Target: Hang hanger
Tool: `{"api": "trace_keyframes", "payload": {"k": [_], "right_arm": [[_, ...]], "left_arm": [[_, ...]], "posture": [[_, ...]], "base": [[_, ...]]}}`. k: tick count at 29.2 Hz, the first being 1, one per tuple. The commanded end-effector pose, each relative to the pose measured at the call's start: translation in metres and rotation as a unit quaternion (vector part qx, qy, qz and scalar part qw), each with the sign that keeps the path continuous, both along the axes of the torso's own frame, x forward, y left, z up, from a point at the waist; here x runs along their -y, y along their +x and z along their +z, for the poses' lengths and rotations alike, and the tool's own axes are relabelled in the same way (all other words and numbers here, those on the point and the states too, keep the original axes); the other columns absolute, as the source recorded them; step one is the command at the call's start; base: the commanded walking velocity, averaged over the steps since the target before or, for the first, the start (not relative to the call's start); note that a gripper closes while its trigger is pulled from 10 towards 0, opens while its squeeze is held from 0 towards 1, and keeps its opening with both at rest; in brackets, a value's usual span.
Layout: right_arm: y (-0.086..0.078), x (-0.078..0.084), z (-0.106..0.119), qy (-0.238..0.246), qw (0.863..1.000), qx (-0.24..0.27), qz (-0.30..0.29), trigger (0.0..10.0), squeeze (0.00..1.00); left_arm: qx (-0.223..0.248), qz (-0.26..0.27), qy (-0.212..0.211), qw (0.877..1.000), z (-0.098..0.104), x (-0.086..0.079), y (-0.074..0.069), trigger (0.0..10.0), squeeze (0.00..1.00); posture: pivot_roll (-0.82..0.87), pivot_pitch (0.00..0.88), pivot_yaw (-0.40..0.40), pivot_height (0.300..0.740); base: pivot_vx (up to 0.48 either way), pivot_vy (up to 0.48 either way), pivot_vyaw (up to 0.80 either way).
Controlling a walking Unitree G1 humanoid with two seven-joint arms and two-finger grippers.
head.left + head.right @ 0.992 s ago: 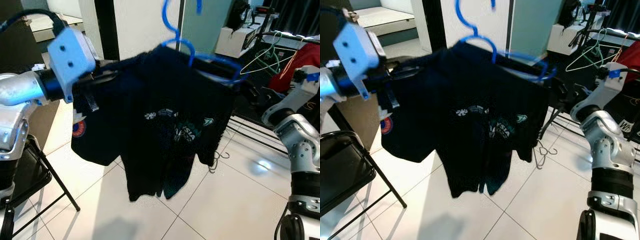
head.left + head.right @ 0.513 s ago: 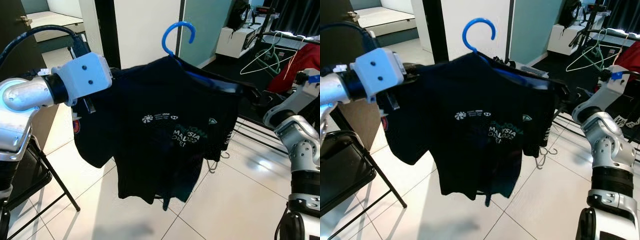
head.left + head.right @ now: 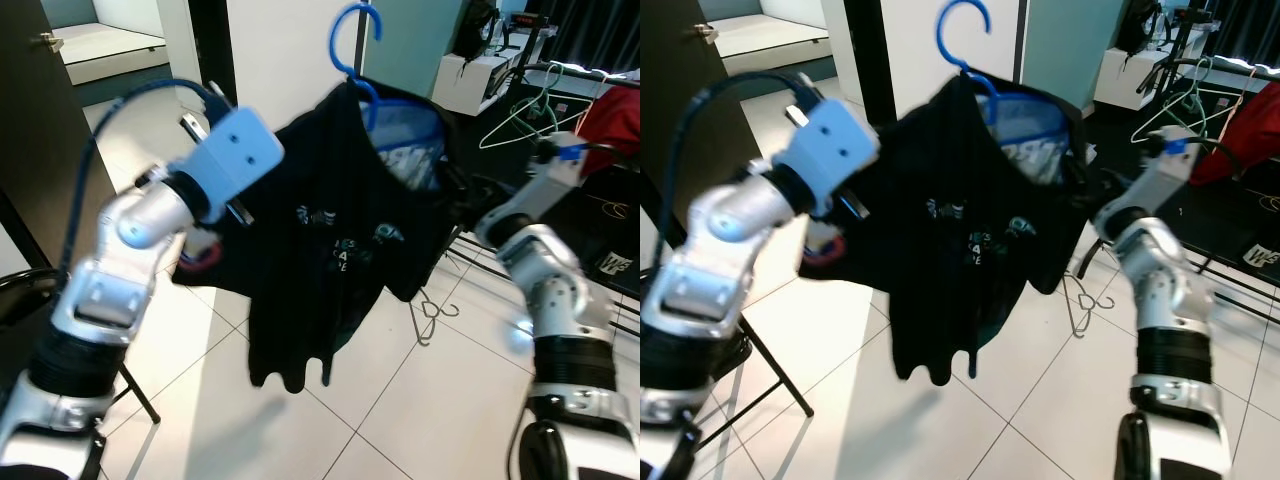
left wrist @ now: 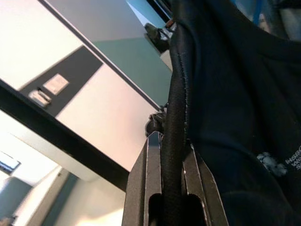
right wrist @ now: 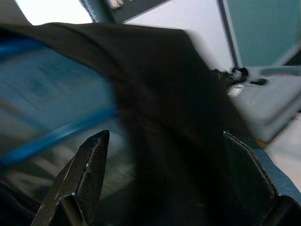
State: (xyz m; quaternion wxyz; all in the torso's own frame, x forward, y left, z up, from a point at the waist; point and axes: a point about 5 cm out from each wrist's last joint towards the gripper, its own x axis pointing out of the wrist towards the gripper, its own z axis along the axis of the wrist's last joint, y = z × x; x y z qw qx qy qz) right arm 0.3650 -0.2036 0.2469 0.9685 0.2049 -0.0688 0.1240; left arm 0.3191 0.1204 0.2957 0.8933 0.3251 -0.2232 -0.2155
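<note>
Your robot carries a black T-shirt (image 3: 330,240) on a blue hanger (image 3: 372,85) between its two arms, above the white tiled floor (image 3: 440,390). Half a second ago the shirt faced the head camera flat and broad; now it has swung to a slant, its neck opening showing and the blue hook lifted higher against the white wall. Both arms have drawn in towards the middle, so the load has turned, which you can read as lining the hook up for a rail.

The left tool (image 4: 170,155) is clamped on the shirt's thick black seam, the cloth pinched tight between its fingers in the left wrist view. The right tool (image 5: 164,179) stands with its fingers spread wide either side of the dark cloth and the blue hanger bar; you cannot tell from the blurred picture whether it bears on anything.

A clothes rack (image 3: 585,75) with a pale green hanger (image 3: 525,115) and a red garment (image 3: 615,110) stands at the right, well apart from the hook. The hanging itself is not yet done.
</note>
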Motion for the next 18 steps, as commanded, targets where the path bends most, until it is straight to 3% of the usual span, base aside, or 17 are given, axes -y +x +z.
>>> {"api": "trace_keyframes", "payload": {"k": [1, 6, 12, 14, 18], "right_arm": [[0.0, -0.01, 0.007, -0.003, 1.0, 0.017, 0.014, 10.0, 0.0], [-0.001, -0.017, 0.008, 0.006, 0.999, 0.022, 0.023, 10.0, 0.0], [-0.002, -0.017, 0.011, 0.007, 0.999, 0.027, 0.021, 10.0, 0.0], [-0.002, -0.017, 0.011, 0.007, 0.999, 0.027, 0.021, 10.0, 0.0], [-0.01, -0.007, 0.012, -0.033, 0.998, 0.03, 0.041, 10.0, 0.0]], "left_arm": [[0.007, 0.003, -0.012, 1.0, 0.0, 0.006, -0.004, 10.0, 0.0], [-0.004, -0.003, -0.014, 1.0, -0.01, 0.017, -0.007, 10.0, 0.0], [-0.009, -0.006, 0.022, 1.0, -0.027, 0.028, -0.011, 10.0, 0.0], [-0.009, -0.006, 0.022, 1.0, -0.027, 0.028, -0.011, 10.0, 0.0], [-0.008, 0.038, 0.032, 0.999, -0.032, 0.013, -0.006, 10.0, 0.0]], "posture": [[0.01, 0.0, -0.02, 0.74], [0.01, 0.0, -0.019, 0.74], [0.0, 0.001, -0.016, 0.74], [0.0, 0.001, -0.016, 0.74], [0.0, 0.005, -0.017, 0.74]], "base": [[0.0, 0.0, 0.0], [0.0, 0.0, 0.0], [0.0, 0.0, 0.0], [0.0, 0.0, 0.0], [0.0, 0.0, 0.0]]}}
